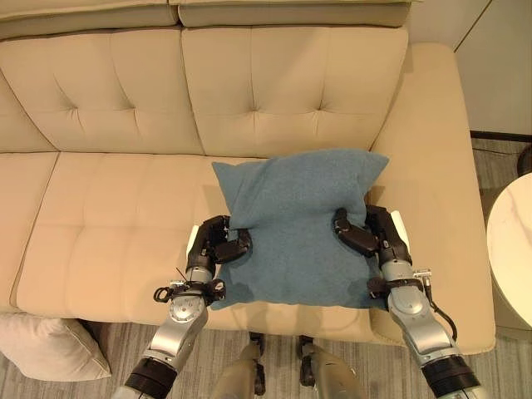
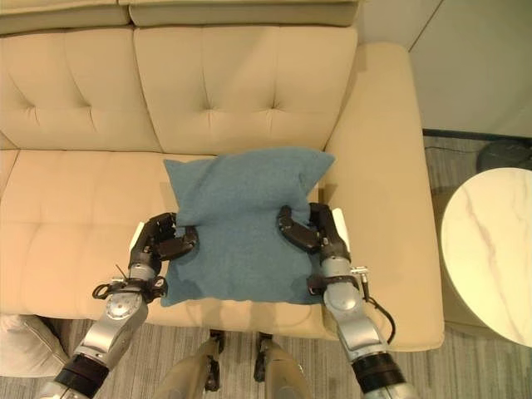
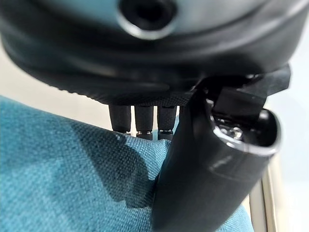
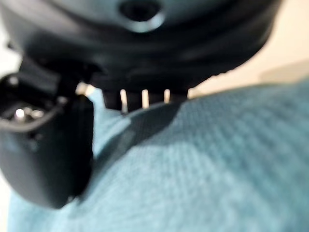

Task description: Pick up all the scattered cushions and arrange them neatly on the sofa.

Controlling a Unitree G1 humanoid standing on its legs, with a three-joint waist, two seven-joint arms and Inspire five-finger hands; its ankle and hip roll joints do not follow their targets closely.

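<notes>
- Blue cushion (image 1: 301, 224): centre of the frame, held up by both hands above the seat of the beige sofa (image 1: 116, 224), toward the sofa's right end; its near edge reaches the front edge of the seat.
- Left hand (image 1: 218, 243): lower centre-left of the frame, at the cushion's left edge. Its fingers (image 1: 237, 246) are curled onto the blue fabric, pinching the edge; the left wrist view shows fingertips (image 3: 145, 118) pressed against the cloth with the thumb closed beside them.
- Right hand (image 1: 374, 233): lower centre-right, at the cushion's right edge, fingers curled inward over the fabric and clasping it. In the right wrist view the fingertips are partly hidden behind a fold of the cushion (image 4: 203, 169).
- Sofa back: tufted panels across the upper frame; the top is cut off by the frame edge.
- Pale cushion (image 1: 46, 345): lower left corner, on the floor against the sofa front, cut off by the frame; its shape is only partly visible.
- Round marble counter (image 1: 511, 249): right edge of the frame, cut off, beside the sofa's right arm.
</notes>
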